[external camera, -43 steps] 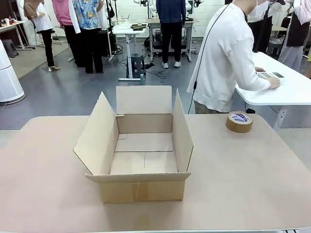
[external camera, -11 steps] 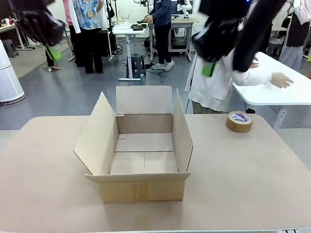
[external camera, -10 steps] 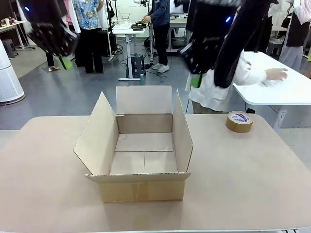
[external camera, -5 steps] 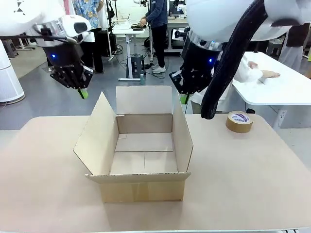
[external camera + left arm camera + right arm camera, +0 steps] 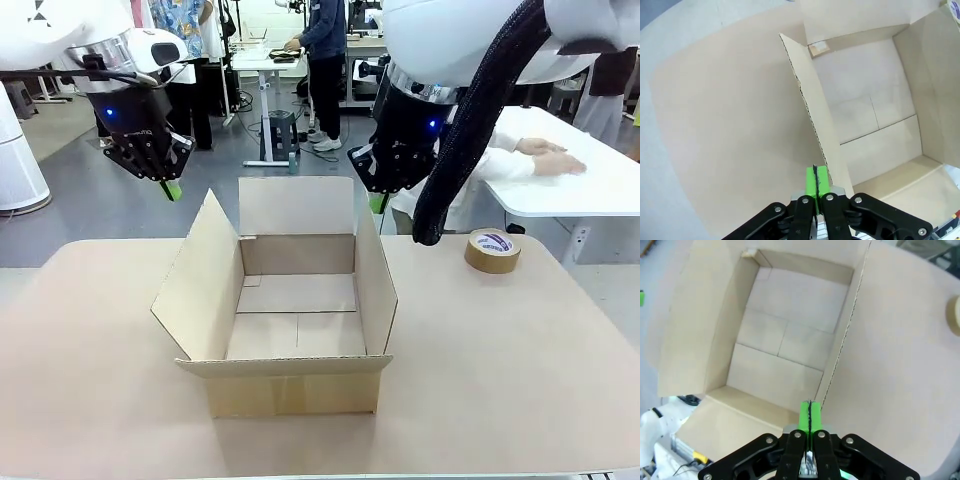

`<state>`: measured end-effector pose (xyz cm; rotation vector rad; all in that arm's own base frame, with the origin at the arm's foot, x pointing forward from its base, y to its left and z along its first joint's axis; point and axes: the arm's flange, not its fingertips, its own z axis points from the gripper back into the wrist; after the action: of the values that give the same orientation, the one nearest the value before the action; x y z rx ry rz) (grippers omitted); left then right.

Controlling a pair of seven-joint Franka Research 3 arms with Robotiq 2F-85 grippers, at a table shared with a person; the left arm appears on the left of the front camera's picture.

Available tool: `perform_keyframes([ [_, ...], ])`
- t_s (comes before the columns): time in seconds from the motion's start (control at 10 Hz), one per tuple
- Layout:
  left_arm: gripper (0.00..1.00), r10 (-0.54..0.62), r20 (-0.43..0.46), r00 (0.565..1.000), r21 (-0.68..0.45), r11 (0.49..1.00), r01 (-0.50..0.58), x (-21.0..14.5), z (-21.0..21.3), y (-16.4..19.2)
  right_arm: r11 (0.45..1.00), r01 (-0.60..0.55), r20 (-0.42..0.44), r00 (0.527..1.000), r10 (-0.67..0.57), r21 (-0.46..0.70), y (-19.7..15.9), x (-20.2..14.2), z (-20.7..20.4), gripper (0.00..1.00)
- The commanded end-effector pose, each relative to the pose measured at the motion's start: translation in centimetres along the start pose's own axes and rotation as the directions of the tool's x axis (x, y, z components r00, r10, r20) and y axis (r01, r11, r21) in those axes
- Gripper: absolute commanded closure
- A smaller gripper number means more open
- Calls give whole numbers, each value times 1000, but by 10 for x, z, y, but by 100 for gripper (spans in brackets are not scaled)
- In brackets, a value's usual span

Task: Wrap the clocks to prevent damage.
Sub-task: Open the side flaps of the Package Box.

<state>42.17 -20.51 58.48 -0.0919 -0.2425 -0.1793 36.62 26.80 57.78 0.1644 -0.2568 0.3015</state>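
The left claw [image 5: 172,190] and right claw [image 5: 377,203] hung pinched together, empty, above the open cardboard box [image 5: 290,300] mid-way across the surface [image 5: 520,380]. A tape roll [image 5: 492,250] sat near its far right edge.

Upright flaps [image 5: 203,285] wall the open-topped box [image 5: 290,392] on both sides.

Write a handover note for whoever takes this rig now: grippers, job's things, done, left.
Left gripper: shut, empty, above the left flap of the open brown cardboard box.
Right gripper: shut, empty, above the box's right flap.
Box stands mid-way on the tan table, nothing inside; a brown roll of packing tape lies flat to its right.
Person's hands rest on a white side table beyond.
Done: nothing wrapped or packed. Left: the whole wrapping job.
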Motion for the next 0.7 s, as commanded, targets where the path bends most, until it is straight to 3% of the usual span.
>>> perform_keyframes([
  [0.0,100,71,-6,997,-4,997,-71,3,-9,-4,998,54,-7,999,-54,-19,9,1,-20,99],
  [0.3,100,151,-8,989,-51,987,-151,8,-11,-13,997,83,-12,996,-83,-8,17,6,-37,99],
  [0.6,100,170,-116,979,-64,982,-178,12,-48,-24,996,86,-37,995,-87,-28,18,7,-59,99],
])
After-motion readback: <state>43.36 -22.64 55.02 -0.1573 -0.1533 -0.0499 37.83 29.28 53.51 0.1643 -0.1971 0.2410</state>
